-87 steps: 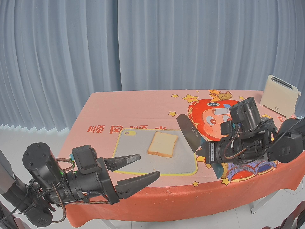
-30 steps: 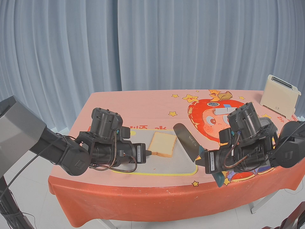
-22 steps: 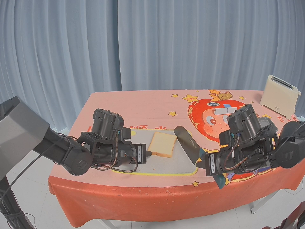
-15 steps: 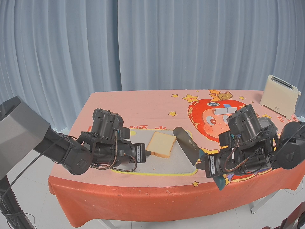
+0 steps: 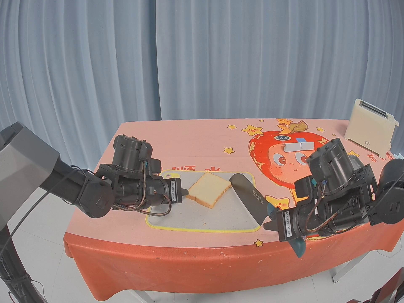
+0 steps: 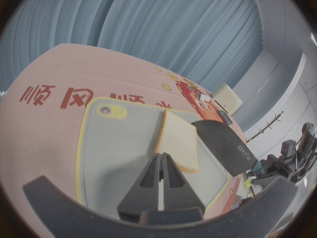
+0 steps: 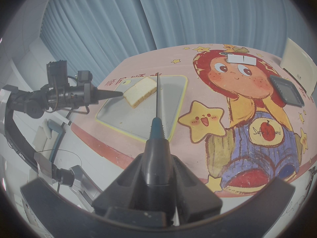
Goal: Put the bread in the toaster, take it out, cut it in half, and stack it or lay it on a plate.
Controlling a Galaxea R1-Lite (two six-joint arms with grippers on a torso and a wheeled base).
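Two pincers flank the bread [image 5: 209,189], which lies mid cutting board [image 5: 202,223]. My left pincer [image 5: 184,193], fingers pressed together, touches the slice's corner from the board's left side; I cannot tell whether it pinches it. My right pincer [image 7: 157,154] clamps the knife [image 5: 248,192], whose blade runs near-to-far over the board's right half, just beside the bread. Well right of the board, the plate [image 7: 286,90] and toaster [image 5: 370,127] hold no bread.
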